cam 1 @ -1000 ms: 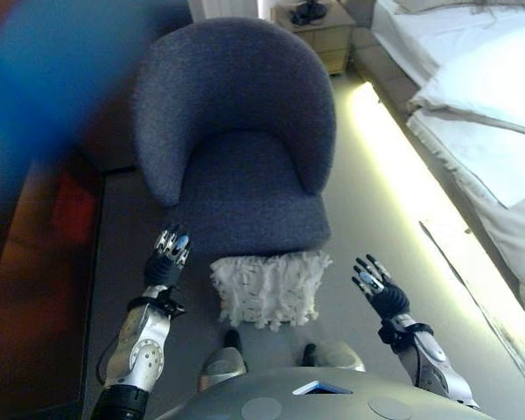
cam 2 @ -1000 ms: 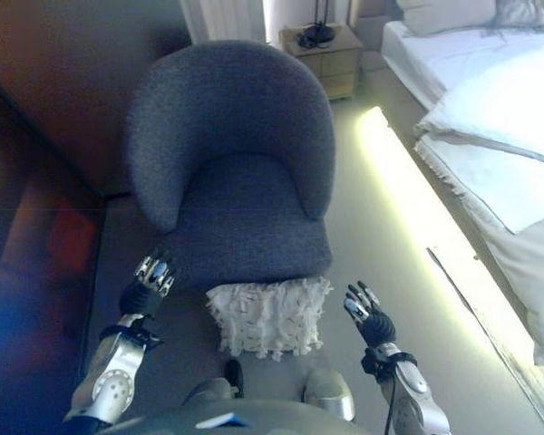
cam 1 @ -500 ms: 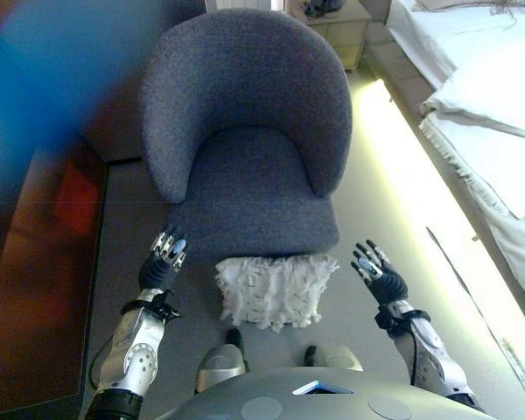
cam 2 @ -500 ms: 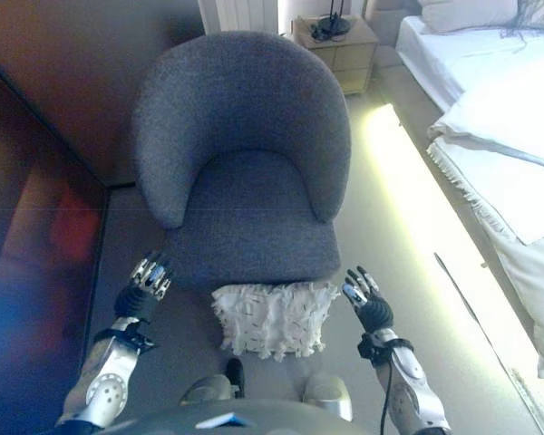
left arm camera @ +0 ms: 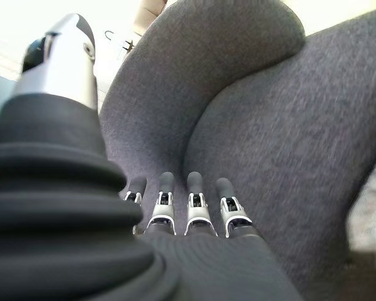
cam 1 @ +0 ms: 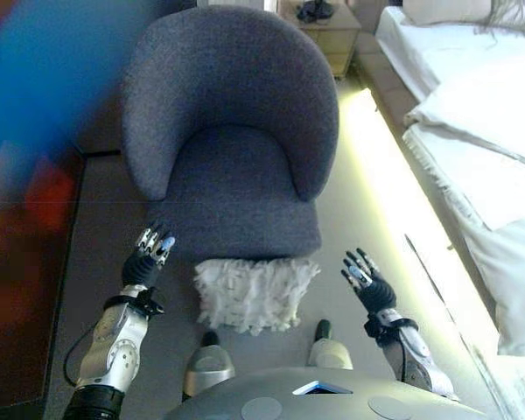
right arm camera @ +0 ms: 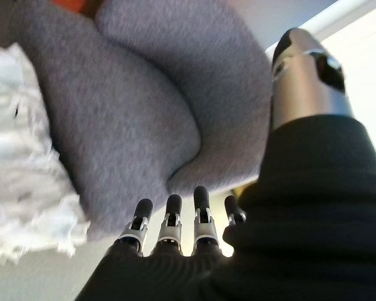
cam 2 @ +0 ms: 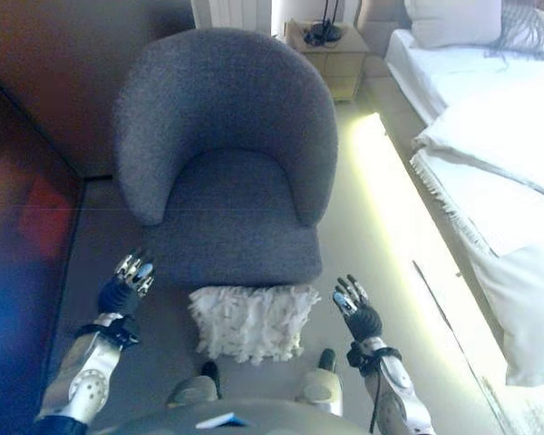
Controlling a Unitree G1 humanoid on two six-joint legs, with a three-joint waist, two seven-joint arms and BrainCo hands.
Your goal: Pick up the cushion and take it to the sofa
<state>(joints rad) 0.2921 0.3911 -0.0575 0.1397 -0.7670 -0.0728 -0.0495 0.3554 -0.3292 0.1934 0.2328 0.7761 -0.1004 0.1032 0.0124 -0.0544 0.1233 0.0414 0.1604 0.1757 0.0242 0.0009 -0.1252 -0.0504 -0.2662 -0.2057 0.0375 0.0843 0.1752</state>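
While the white fringed cushion (cam 1: 254, 293) lies on the floor against the front edge of the grey armchair (cam 1: 232, 140), my left hand (cam 1: 147, 260) and right hand (cam 1: 365, 282) flank it in the eye views, fingers extended, holding nothing. In my left wrist view, straight fingers (left arm camera: 193, 210) face the armchair seat. In my right wrist view, straight fingers (right arm camera: 170, 224) show near the cushion, apart from it.
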